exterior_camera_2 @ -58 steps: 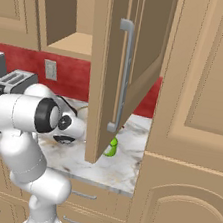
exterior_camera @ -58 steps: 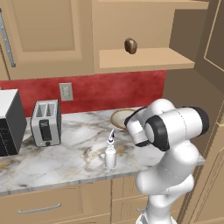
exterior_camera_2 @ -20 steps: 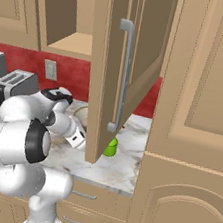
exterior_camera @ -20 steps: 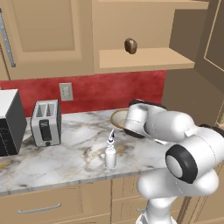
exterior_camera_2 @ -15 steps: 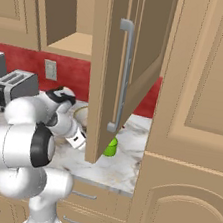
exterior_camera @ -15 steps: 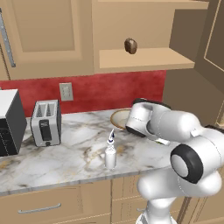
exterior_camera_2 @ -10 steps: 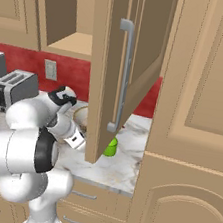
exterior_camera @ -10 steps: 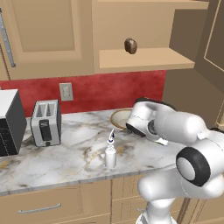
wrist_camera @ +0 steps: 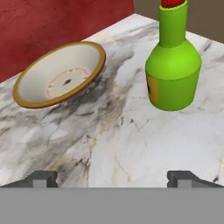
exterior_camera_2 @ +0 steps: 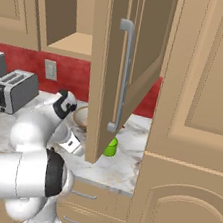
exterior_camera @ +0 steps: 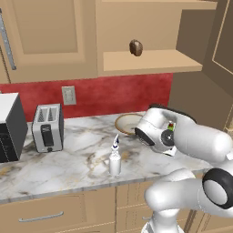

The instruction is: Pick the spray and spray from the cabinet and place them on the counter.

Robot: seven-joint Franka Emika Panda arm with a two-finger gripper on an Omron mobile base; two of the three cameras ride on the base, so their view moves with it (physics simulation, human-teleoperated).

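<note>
The white spray [exterior_camera: 114,159] with its pale trigger stands upright on the marble counter [exterior_camera: 68,159], near the front edge. The green spray [wrist_camera: 173,74], red-topped, stands upright on the counter [wrist_camera: 122,140] ahead and to the right of my gripper [wrist_camera: 111,179]. The gripper is open, low over the marble, with nothing between its fingertips [wrist_camera: 41,178]. The green spray [exterior_camera_2: 110,147] also peeks out behind the open door of the cabinet [exterior_camera_2: 106,57]. On the cabinet shelf [exterior_camera: 150,61] lies a small brown lump [exterior_camera: 135,47].
A tan-rimmed bowl [wrist_camera: 61,74] sits on the counter left of the green bottle, near the red back wall. A toaster [exterior_camera: 47,127] and a microwave [exterior_camera: 9,127] stand at the left. The open door with its silver handle [exterior_camera_2: 120,74] hangs over the counter's right end.
My arm has swung its elbow out to the right and the hand has shifted slightly right over the counter. Both bottles stand where they were. The gripper stays open.
</note>
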